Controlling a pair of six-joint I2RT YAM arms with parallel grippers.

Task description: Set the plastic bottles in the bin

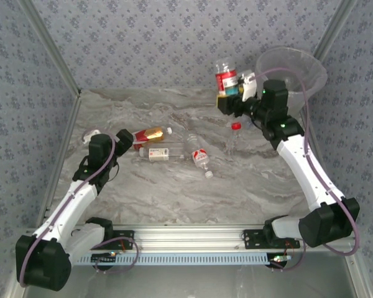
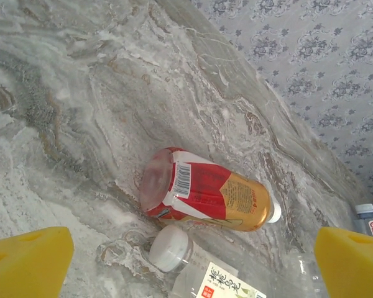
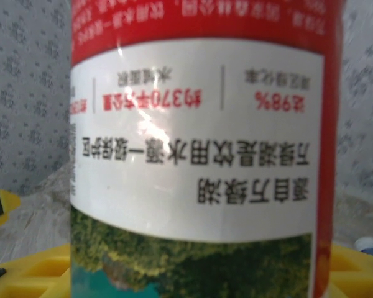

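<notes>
Patterned wallpaper walls close off the marbled grey surface (image 1: 174, 186) on the left, far and right sides, and a metal rail (image 1: 186, 236) runs along the near edge between the two arm bases. The widest open room is the bare near half, from the rail up to the bottles. A narrower bare strip runs along the far wall on the left.

One bin (image 1: 311, 77) sits in the far right corner with its round mouth open upward.

Five bottles can be counted. The right jaws grip one, the red-labelled bottle (image 1: 225, 77), raised above the surface just left of the bin's rim and not over its mouth. In the right wrist view its label (image 3: 199, 143) sits between the yellow pads (image 3: 31, 273).

Four rest on the surface:
- The amber bottle (image 1: 150, 133) lies on its side at left centre.
- The white-labelled bottle (image 1: 158, 153) lies just near of it.
- The clear bottle (image 1: 199, 155) lies to their right.
- The blue-capped bottle (image 1: 234, 139) is mostly hidden by the right arm.

A small white and red item (image 1: 92, 134) beside the left arm is too hidden to identify.

The left jaws stand wide open, well above the surface and holding nothing, with the amber bottle below and beyond the yellow fingertips.
</notes>
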